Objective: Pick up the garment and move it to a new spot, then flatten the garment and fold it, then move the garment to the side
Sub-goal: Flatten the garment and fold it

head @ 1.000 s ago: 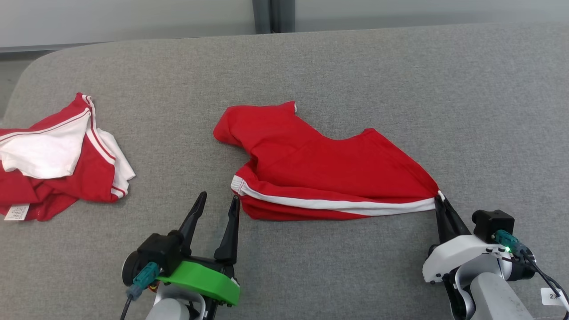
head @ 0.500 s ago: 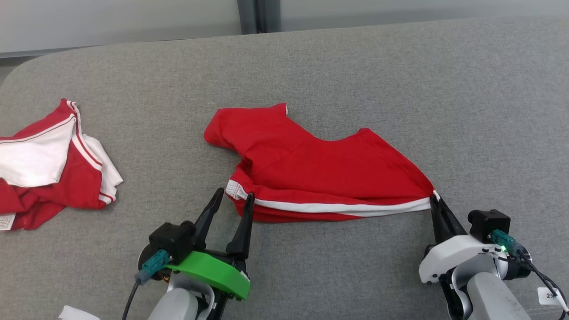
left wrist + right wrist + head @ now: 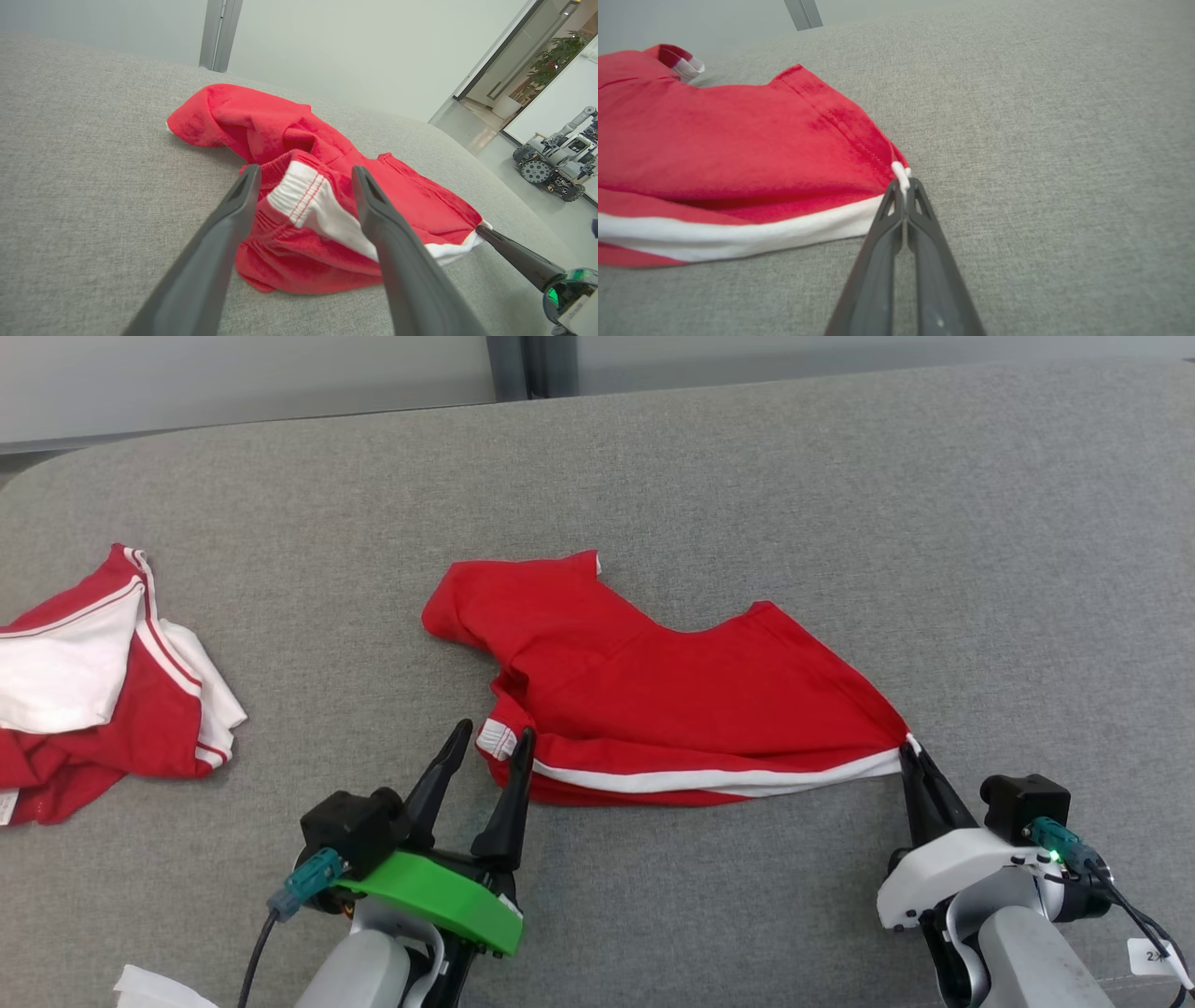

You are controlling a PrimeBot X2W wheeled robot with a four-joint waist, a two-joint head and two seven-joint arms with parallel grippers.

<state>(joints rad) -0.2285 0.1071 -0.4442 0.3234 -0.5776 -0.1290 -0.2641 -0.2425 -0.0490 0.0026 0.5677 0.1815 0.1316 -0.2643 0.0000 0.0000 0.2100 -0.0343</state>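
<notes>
Now, toward the near edge of the grey cushion, the left gripper hovers with its jaws spread wide and nothing between them, its fingertips to either side of the gathered white-trimmed corner of the red garment. Along that same near edge, the right gripper is pinched fully closed on the opposite corner, where the white band ends in a small white nub of cloth. The garment itself lies mid-cushion, partly spread, with its near hem drawn into a line between the two corners and its far part rumpled. It looks light, limp and thin, so it will likely sag and bunch wherever it is not held. The stitched band and corner seams look like the firmest places to grip, and the left corner is the obvious second hold. At the cushion's left end, well apart, lies a second red-and-white garment in a heap.
</notes>
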